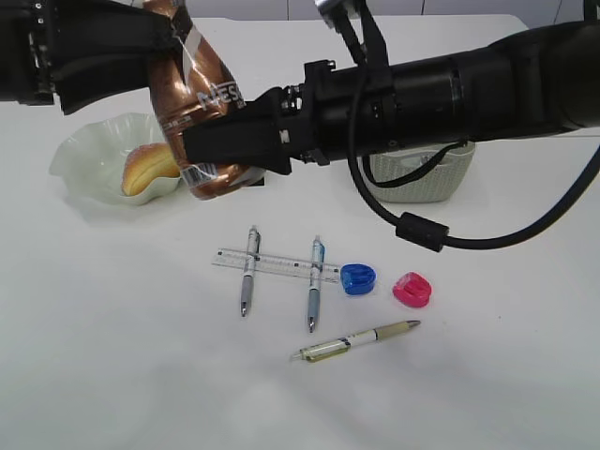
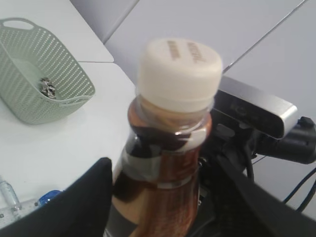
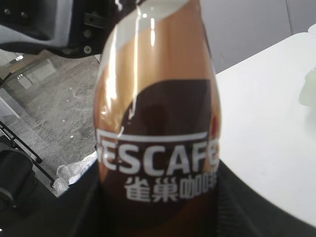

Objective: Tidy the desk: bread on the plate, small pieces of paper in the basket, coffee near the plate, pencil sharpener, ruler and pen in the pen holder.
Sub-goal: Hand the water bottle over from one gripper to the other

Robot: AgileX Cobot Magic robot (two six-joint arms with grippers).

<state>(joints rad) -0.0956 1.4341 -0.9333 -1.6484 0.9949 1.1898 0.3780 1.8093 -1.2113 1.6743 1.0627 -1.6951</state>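
Observation:
A brown Nescafe coffee bottle (image 1: 202,94) with a white cap (image 2: 178,69) hangs tilted above the table beside the plate (image 1: 80,155). My left gripper (image 1: 173,42) grips it from the upper left and my right gripper (image 1: 220,150) grips its lower part. The bottle fills both wrist views (image 2: 163,173) (image 3: 158,148). A piece of bread (image 1: 150,169) lies on the plate. On the table lie a clear ruler (image 1: 272,264), three pens (image 1: 249,272) (image 1: 315,281) (image 1: 361,340), a blue sharpener (image 1: 357,278) and a pink sharpener (image 1: 412,290). No pen holder shows.
A pale green basket (image 1: 422,183) stands behind my right arm. In the left wrist view the basket (image 2: 44,84) holds a crumpled scrap of paper (image 2: 48,87). My right arm's black cable (image 1: 422,230) loops low over the table.

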